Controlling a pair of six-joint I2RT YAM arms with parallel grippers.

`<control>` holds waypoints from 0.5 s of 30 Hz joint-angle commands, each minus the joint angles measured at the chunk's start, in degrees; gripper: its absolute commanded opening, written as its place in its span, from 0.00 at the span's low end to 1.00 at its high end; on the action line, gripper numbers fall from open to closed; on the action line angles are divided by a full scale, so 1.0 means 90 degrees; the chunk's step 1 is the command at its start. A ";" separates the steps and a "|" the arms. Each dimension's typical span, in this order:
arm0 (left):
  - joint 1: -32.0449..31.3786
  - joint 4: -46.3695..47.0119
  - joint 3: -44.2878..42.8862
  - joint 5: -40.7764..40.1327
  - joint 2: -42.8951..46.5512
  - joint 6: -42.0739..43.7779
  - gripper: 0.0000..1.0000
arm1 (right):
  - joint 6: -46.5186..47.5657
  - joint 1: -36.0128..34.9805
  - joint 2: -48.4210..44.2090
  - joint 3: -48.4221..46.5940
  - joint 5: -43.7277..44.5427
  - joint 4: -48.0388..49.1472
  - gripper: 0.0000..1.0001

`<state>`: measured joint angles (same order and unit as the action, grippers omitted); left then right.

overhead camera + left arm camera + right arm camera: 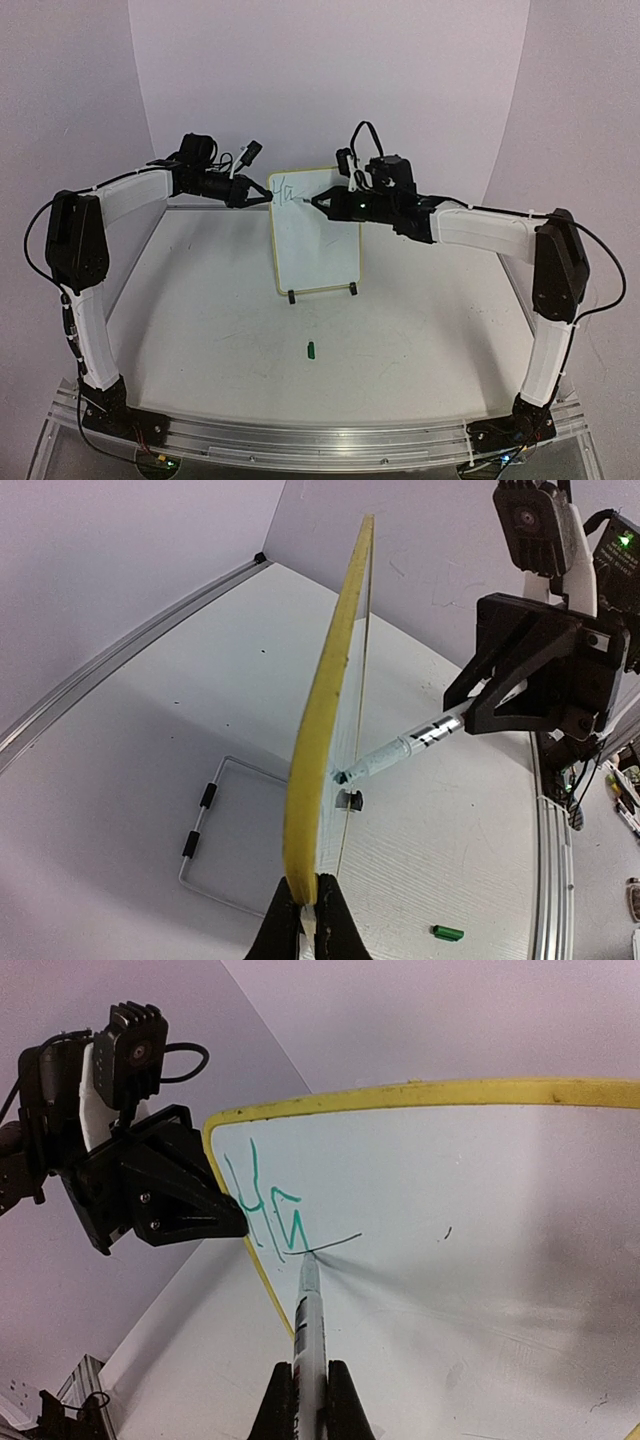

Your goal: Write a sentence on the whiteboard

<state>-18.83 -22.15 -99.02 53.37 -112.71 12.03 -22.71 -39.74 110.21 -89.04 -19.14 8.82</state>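
One whiteboard (315, 245) stands upright, leaning slightly back, on one wire stand (198, 820) at the middle of the far half of the table (200, 300), with two black feet showing under its lower edge. There is one pen (310, 1310), and one small green cap (311, 349) lies alone on the table in front of the board, well apart from it. Of the sentence (268, 1208) only one short group of green strokes shows – it reads like "Ha", with a thin line trailing off to the right – set in the board's upper left corner. Two grippers are at work. The left gripper (308, 900) is pinched tight on the yellow rim of the board's left edge, its jaws closed on either side of the thin panel. The right gripper (310, 1375) is closed around the barrel of the pen, which sticks out straight ahead between the fingers; the pen's tip touches the white surface at the foot of the last green stroke, well in from the rim.
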 commanded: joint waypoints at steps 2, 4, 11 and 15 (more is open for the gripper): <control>-0.0076 -0.0338 -0.0179 -0.0125 -0.0108 0.0225 0.00 | 0.0139 0.0070 -0.0607 0.0023 0.0286 0.0113 0.00; -0.0076 -0.0342 -0.0175 -0.0123 -0.0108 0.0221 0.00 | 0.0134 0.0070 -0.0654 -0.0024 0.0145 0.0123 0.00; -0.0076 -0.0336 -0.0190 -0.0131 -0.0120 0.0221 0.00 | 0.0119 0.0070 -0.0512 -0.0133 0.0094 0.0123 0.00; -0.0076 -0.0358 -0.0201 -0.0125 -0.0126 0.0221 0.00 | 0.0082 0.0070 -0.0372 -0.0222 0.0043 0.0123 0.00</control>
<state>-18.83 -22.58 -99.09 53.74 -112.71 12.25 -22.34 -39.18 106.59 -88.91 -18.17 8.75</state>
